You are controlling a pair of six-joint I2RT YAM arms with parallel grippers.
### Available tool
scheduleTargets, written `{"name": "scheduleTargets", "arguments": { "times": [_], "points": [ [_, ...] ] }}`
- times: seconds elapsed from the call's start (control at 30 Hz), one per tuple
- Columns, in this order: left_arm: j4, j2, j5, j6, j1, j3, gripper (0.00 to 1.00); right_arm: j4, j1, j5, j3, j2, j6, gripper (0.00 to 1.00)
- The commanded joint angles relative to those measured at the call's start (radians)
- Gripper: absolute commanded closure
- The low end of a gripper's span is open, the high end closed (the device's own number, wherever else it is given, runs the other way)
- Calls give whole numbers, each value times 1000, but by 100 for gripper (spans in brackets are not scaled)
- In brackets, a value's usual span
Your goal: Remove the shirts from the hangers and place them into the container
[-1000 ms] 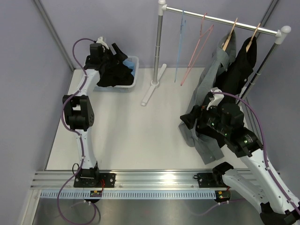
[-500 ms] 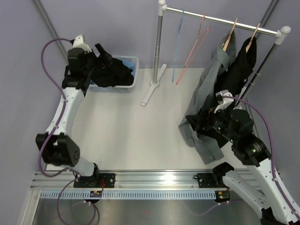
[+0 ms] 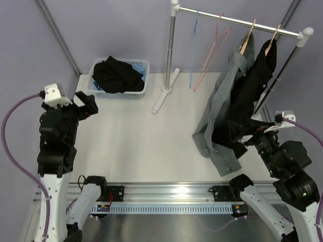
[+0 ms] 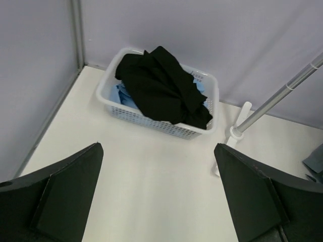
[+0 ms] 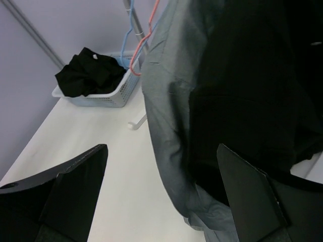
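The container [image 3: 147,64], a white basket at the far left, holds a black shirt [image 3: 117,74] piled over a light blue shirt [image 4: 121,96]. A grey shirt [image 3: 222,101] and a second black shirt [image 3: 255,75] hang on two wooden hangers [image 3: 247,38] at the right end of the rail. The blue hanger [image 3: 194,50] and the pink hanger [image 3: 212,50] hang bare. My left gripper [image 3: 87,105] is open over the table, well short of the basket. My right gripper [image 5: 161,196] is open and empty, just to the right of the hanging black shirt's lower part.
The white-and-chrome rail [image 3: 237,22] stands at the back, its post foot [image 3: 164,96] reaching onto the table between basket and hanging shirts. Purple walls close in the left and back sides. The grey shirt's tail lies on the table [image 3: 126,146] at the right.
My left arm has drawn back from the basket to the near left, with the black shirt left lying in it. My right arm has pulled back rightward from the hanging shirts.
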Motion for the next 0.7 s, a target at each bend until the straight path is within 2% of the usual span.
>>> {"name": "scheduleTargets", "arguments": {
  "times": [0.0, 0.17, 0.3, 0.47, 0.67],
  "points": [
    [-111, -103, -69, 65, 1, -60, 1, -71, -2, 139, 30, -28, 0, 1],
    [-160, -295, -117, 60, -7, -129, 1, -72, -2, 179, 18, -97, -38, 1],
    [-222, -378, -169, 57, -57, -149, 1, -75, -2, 219, 13, -138, -70, 1],
    [-236, -447, -228, 49, -94, -192, 1, -30, -2, 229, -19, -213, -134, 1],
    [-234, -446, -203, 40, -97, -205, 1, -7, -2, 248, -37, -238, -156, 0]
  ]
}}
